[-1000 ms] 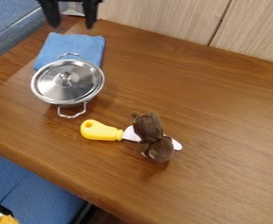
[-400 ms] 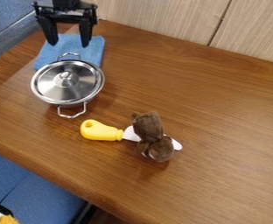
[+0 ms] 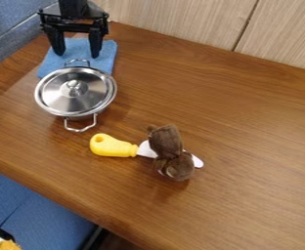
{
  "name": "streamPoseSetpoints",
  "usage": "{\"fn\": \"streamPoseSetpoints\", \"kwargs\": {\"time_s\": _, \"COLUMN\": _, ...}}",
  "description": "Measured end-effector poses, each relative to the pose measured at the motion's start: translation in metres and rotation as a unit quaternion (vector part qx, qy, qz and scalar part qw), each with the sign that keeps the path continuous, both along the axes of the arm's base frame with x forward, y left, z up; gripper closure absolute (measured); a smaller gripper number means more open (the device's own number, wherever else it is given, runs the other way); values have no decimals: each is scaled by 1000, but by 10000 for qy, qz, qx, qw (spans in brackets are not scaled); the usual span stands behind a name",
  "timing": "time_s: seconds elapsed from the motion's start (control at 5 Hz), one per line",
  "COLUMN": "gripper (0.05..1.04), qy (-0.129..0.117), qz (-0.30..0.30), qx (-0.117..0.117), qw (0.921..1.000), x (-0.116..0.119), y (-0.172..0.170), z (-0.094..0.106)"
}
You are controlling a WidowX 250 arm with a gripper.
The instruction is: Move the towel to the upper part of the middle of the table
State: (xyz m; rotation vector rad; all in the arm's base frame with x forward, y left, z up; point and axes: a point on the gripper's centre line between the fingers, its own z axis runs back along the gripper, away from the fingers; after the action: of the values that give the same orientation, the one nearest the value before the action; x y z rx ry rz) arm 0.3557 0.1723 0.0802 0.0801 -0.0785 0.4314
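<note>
- No text, label, brand, number or sign can be read.

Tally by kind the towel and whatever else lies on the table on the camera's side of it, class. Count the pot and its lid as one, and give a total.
Towel: 1
Lidded pot: 1
Yellow-handled utensil: 1
Brown plush toy: 1
Total: 4
</note>
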Motion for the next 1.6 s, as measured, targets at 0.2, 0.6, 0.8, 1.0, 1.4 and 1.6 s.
{"fn": "streamPoseSetpoints", "kwargs": {"time_s": 0.2, "gripper": 83, "qy": 27, "qz": 73, "qx": 39, "qw": 10000, "x": -1, "y": 1, "z": -5}}
{"fn": "streamPoseSetpoints", "kwargs": {"time_s": 0.6, "gripper": 83, "qy": 54, "qz": 35, "qx": -15, "qw": 10000, "x": 3, "y": -12, "z": -10}}
{"fn": "streamPoseSetpoints", "kwargs": {"time_s": 0.8, "gripper": 84, "qy": 14, "qz": -36, "qx": -213, "qw": 9998, "x": 9, "y": -36, "z": -11}}
{"fn": "streamPoseSetpoints", "kwargs": {"time_s": 1.0, "gripper": 84, "qy": -16, "qz": -562, "qx": -432, "qw": 9975, "x": 20, "y": -92, "z": -11}}
{"fn": "streamPoseSetpoints", "kwargs": {"time_s": 1.4, "gripper": 84, "qy": -107, "qz": -1333, "qx": -808, "qw": 9877, "x": 30, "y": -179, "z": -9}}
{"fn": "streamPoseSetpoints", "kwargs": {"time_s": 1.6, "gripper": 84, "qy": -74, "qz": -1829, "qx": -811, "qw": 9798, "x": 25, "y": -218, "z": -9}}
